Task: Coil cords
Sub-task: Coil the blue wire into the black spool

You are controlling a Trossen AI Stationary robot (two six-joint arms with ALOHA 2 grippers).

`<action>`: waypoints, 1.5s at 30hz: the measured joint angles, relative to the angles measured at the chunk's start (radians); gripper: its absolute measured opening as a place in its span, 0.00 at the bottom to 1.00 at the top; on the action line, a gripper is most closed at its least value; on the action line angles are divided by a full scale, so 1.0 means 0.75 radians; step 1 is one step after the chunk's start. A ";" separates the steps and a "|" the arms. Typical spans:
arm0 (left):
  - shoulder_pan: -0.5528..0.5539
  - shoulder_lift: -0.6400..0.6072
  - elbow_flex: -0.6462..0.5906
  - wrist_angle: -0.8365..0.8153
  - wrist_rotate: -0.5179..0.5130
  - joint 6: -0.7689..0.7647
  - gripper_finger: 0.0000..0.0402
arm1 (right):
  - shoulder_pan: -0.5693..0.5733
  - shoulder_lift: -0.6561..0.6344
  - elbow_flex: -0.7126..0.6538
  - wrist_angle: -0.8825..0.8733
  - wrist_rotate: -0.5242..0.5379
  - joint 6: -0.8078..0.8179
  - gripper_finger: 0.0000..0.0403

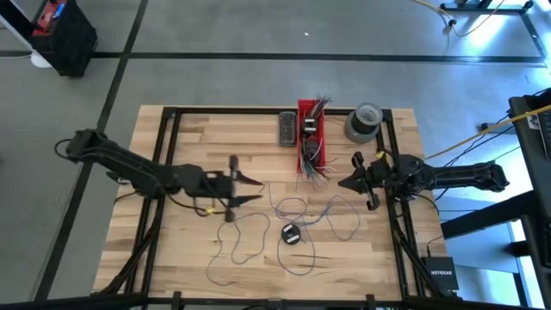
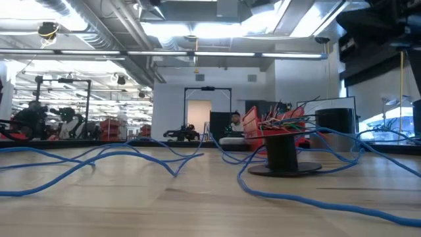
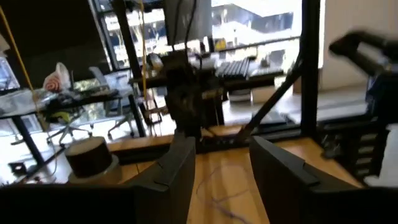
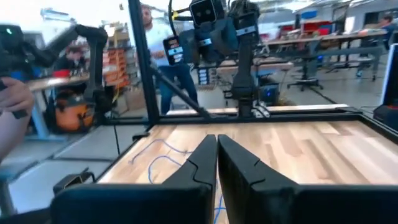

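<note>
Several thin cords point(image 1: 297, 209) lie in loose loops on the wooden table, between the two arms and toward its near edge. In the low view they show as blue lines point(image 2: 131, 155) flat on the wood. A small black spool point(image 1: 291, 233) stands on its base among them. My left gripper point(image 1: 251, 189) hovers open left of the loops, its fingers level and pointing at the table's right side, and a cord point(image 3: 219, 200) lies beyond its fingers point(image 3: 177, 177). My right gripper point(image 1: 343, 182) is shut at the right of the loops, pointing left, and a cord point(image 4: 163, 158) lies ahead of it.
A red bin point(image 1: 312, 133) with a bunch of multicoloured wire ends stands at the far middle. Beside it are a grey block point(image 1: 286, 129) and a grey tape roll point(image 1: 363, 122). A black frame point(image 1: 164, 155) runs round the table. A person point(image 4: 155, 43) stands beyond the table's left side.
</note>
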 joint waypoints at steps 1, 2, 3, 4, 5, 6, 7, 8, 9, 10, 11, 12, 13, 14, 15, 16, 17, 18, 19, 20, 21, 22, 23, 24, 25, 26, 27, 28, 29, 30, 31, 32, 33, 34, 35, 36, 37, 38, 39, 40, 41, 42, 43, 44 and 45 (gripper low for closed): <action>0.003 0.045 0.020 -0.004 -0.001 0.009 0.36 | 0.001 0.039 0.021 0.000 -0.015 -0.021 0.05; 0.004 0.079 0.032 -0.007 -0.002 0.010 0.36 | 0.000 0.082 0.043 0.000 -0.028 -0.045 0.06; 0.004 0.108 0.039 -0.010 -0.005 0.009 0.36 | 0.005 0.134 0.067 -0.001 -0.035 -0.063 0.08; 0.004 0.131 0.046 -0.011 -0.006 0.007 0.36 | 0.018 0.187 0.094 -0.003 -0.035 -0.086 0.10; 0.004 0.148 0.052 -0.013 -0.005 0.006 0.36 | 0.038 0.242 0.118 -0.004 -0.031 -0.113 0.13; 0.003 0.156 0.056 -0.024 -0.006 0.005 0.36 | 0.063 0.296 0.141 -0.008 -0.022 -0.142 0.16; 0.001 0.158 0.056 -0.030 -0.008 0.004 0.36 | 0.092 0.359 0.167 -0.013 -0.011 -0.176 0.19; 0.000 0.157 0.056 -0.030 -0.009 0.002 0.36 | 0.124 0.420 0.198 -0.022 0.009 -0.210 0.22; 0.000 0.153 0.057 -0.030 -0.009 -0.006 0.36 | 0.158 0.482 0.232 -0.040 0.034 -0.248 0.26; -0.001 0.147 0.057 -0.029 -0.010 -0.025 0.36 | 0.193 0.545 0.266 -0.074 0.064 -0.290 0.28; -0.001 0.138 0.057 -0.029 -0.011 -0.042 0.36 | 0.233 0.610 0.300 -0.114 0.103 -0.336 0.31; -0.001 0.128 0.058 -0.029 -0.012 -0.063 0.36 | 0.276 0.680 0.333 -0.142 0.141 -0.381 0.33; -0.001 0.122 0.057 -0.028 -0.014 -0.074 0.36 | 0.319 0.750 0.364 -0.172 0.181 -0.421 0.35; -0.001 0.118 0.058 -0.028 -0.016 -0.084 0.36 | 0.364 0.817 0.392 -0.198 0.230 -0.458 0.36; -0.001 0.112 0.059 -0.036 -0.021 -0.092 0.36 | 0.407 0.887 0.420 -0.210 0.280 -0.492 0.37; -0.001 0.110 0.059 -0.054 -0.024 -0.095 0.36 | 0.447 0.955 0.450 -0.212 0.333 -0.528 0.38; -0.001 0.110 0.059 -0.068 -0.027 -0.102 0.36 | 0.486 1.018 0.475 -0.212 0.385 -0.572 0.38; -0.001 0.110 0.059 -0.080 -0.031 -0.109 0.36 | 0.521 1.082 0.500 -0.216 0.439 -0.610 0.38; -0.002 0.110 0.059 -0.101 -0.039 -0.113 0.36 | 0.556 1.142 0.523 -0.217 0.491 -0.651 0.39; -0.002 0.110 0.059 -0.114 -0.046 -0.114 0.36 | 0.586 1.200 0.545 -0.217 0.537 -0.687 0.39; -0.001 0.110 0.059 -0.125 -0.051 -0.113 0.36 | 0.613 1.257 0.567 -0.218 0.584 -0.726 0.39; -0.001 0.110 0.059 -0.139 -0.056 -0.113 0.36 | 0.639 1.309 0.589 -0.218 0.630 -0.757 0.39; -0.001 0.110 0.059 -0.147 -0.056 -0.113 0.36 | 0.662 1.359 0.611 -0.217 0.672 -0.788 0.39; -0.001 0.110 0.059 -0.159 -0.056 -0.113 0.36 | 0.682 1.405 0.628 -0.214 0.710 -0.814 0.39; -0.001 0.110 0.059 -0.172 -0.057 -0.114 0.36 | 0.701 1.452 0.644 -0.212 0.745 -0.839 0.39; -0.001 0.110 0.059 -0.177 -0.058 -0.116 0.36 | 0.718 1.493 0.659 -0.211 0.776 -0.866 0.39; -0.001 0.110 0.059 -0.184 -0.057 -0.117 0.36 | 0.733 1.533 0.673 -0.212 0.804 -0.890 0.39; -0.001 0.110 0.059 -0.198 -0.058 -0.117 0.36 | 0.745 1.573 0.690 -0.211 0.831 -0.911 0.39; -0.001 0.109 0.059 -0.207 -0.058 -0.117 0.36 | 0.755 1.612 0.707 -0.206 0.856 -0.930 0.39; -0.001 0.109 0.058 -0.217 -0.057 -0.118 0.36 | 0.765 1.647 0.719 -0.206 0.879 -0.956 0.39; -0.001 0.109 0.058 -0.231 -0.057 -0.117 0.36 | 0.772 1.679 0.730 -0.208 0.893 -0.970 0.39; -0.001 0.109 0.059 -0.238 -0.057 -0.116 0.36 | 0.771 1.716 0.742 -0.201 0.902 -0.989 0.39; -0.001 0.109 0.059 -0.244 -0.057 -0.110 0.36 | 0.772 1.748 0.750 -0.178 0.909 -1.000 0.39; -0.001 0.109 0.059 -0.251 -0.057 -0.104 0.36 | 0.771 1.777 0.757 -0.154 0.913 -1.015 0.39; -0.001 0.109 0.059 -0.257 -0.057 -0.098 0.36 | 0.771 1.804 0.765 -0.127 0.913 -1.026 0.39; -0.001 0.109 0.058 -0.261 -0.057 -0.089 0.36 | 0.771 1.830 0.775 -0.093 0.916 -1.037 0.39; -0.001 0.109 0.059 -0.261 -0.057 -0.073 0.36 | 0.771 1.854 0.788 -0.062 0.926 -1.053 0.39; -0.001 0.109 0.059 -0.261 -0.056 -0.066 0.36 | 0.771 1.873 0.800 -0.042 0.940 -1.069 0.39; -0.001 0.109 0.059 -0.260 -0.056 -0.058 0.36 | 0.770 1.893 0.812 -0.029 0.952 -1.092 0.39; -0.001 0.109 0.059 -0.259 -0.056 -0.043 0.36 | 0.767 1.912 0.827 -0.020 0.960 -1.101 0.39; -0.001 0.109 0.059 -0.260 -0.055 -0.032 0.36 | 0.768 1.931 0.839 -0.016 0.967 -1.109 0.39; -0.001 0.109 0.058 -0.261 -0.055 -0.027 0.36 | 0.766 1.946 0.848 -0.017 0.980 -1.116 0.39; -0.001 0.109 0.058 -0.260 -0.055 -0.025 0.36 | 0.760 1.962 0.857 -0.018 0.993 -1.123 0.39; -0.001 0.109 0.059 -0.260 -0.055 -0.025 0.36 | 0.758 1.976 0.866 -0.017 0.999 -1.125 0.38; -0.001 0.109 0.059 -0.260 -0.055 -0.025 0.36 | 0.759 1.986 0.872 -0.017 1.008 -1.125 0.37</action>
